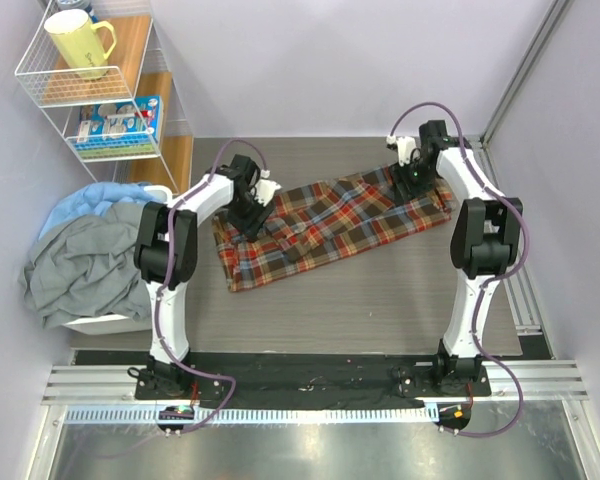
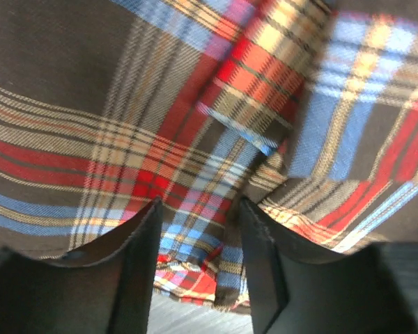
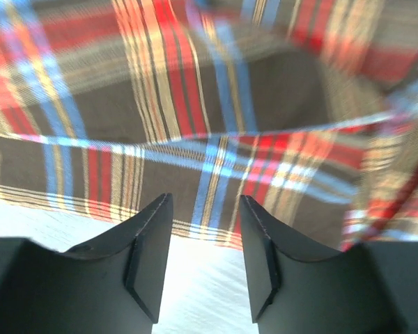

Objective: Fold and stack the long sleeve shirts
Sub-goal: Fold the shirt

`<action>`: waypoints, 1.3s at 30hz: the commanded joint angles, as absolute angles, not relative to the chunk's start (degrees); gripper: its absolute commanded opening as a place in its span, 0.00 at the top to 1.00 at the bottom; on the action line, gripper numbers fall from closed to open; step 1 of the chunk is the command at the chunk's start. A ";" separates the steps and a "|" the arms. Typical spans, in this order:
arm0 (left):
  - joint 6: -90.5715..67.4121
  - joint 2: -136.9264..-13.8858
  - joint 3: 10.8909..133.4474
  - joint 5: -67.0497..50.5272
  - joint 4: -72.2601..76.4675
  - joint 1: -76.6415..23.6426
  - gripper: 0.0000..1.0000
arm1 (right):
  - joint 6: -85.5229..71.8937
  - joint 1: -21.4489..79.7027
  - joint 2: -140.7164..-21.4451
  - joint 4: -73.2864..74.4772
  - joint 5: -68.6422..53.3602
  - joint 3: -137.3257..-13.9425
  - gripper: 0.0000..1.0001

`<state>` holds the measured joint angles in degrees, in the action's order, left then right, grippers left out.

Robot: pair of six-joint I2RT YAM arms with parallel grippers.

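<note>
Two arms are reaching over a grey wood-grain table (image 1: 380,290) that is sitting inside a booth with pale lavender walls (image 1: 330,60). The plaid shirt (image 1: 330,225) is lying flat across the middle of the table as a long band, running from the near left up to the far right. The left gripper (image 1: 250,222) is pressing down at the shirt's left end; in the wrist view its fingers (image 2: 143,264) are standing parted, with plaid fabric showing through the gap and not clamped. The right gripper (image 1: 415,185) is hovering low at the shirt's far right end; its fingers (image 3: 150,257) are likewise standing apart, released, straddling the fabric edge where it is meeting the bare surface. A white wire shelf (image 1: 40,70) is hanging at the far left, carrying a yellow mug (image 1: 78,42) and a blue-and-white box (image 1: 115,122). Below it, a heap of grey and blue cloth (image 1: 80,260) is spilling over a white bin (image 1: 105,322). An aluminium rail (image 1: 310,385) is running along the near edge, holding both arm bases.
</note>
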<state>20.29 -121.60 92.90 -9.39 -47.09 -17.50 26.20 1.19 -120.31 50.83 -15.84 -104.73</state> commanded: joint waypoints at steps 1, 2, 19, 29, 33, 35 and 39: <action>25.13 -116.91 84.39 -10.18 -55.01 -19.50 0.54 | 22.77 1.14 -122.95 51.94 -11.61 -103.53 0.54; 25.83 -116.11 82.90 -11.07 -56.59 -20.82 0.55 | 22.33 1.14 -123.65 51.51 -9.95 -103.62 0.55; 21.28 -97.29 77.25 -33.93 -56.88 -26.91 0.46 | 26.55 12.04 -139.41 40.00 -6.93 -127.54 0.58; 18.55 -105.64 77.08 -24.44 -43.77 -26.19 0.48 | 21.80 9.58 -122.61 34.71 -6.59 -117.25 0.54; 18.46 -107.31 73.67 -21.72 -42.63 -27.86 0.52 | 19.52 9.40 -121.20 40.41 -8.96 -113.92 0.55; 18.28 -107.66 72.34 -20.84 -43.32 -29.70 0.54 | 17.85 9.40 -121.03 43.94 -11.23 -112.77 0.57; 16.97 -106.09 68.39 -20.74 -46.57 -34.88 0.61 | 15.56 9.40 -120.93 44.39 -13.00 -107.94 0.61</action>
<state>18.26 -107.70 71.20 -21.74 -44.73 -30.13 18.96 8.36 -120.86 40.05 -9.45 -112.36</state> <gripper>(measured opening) 0.419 0.411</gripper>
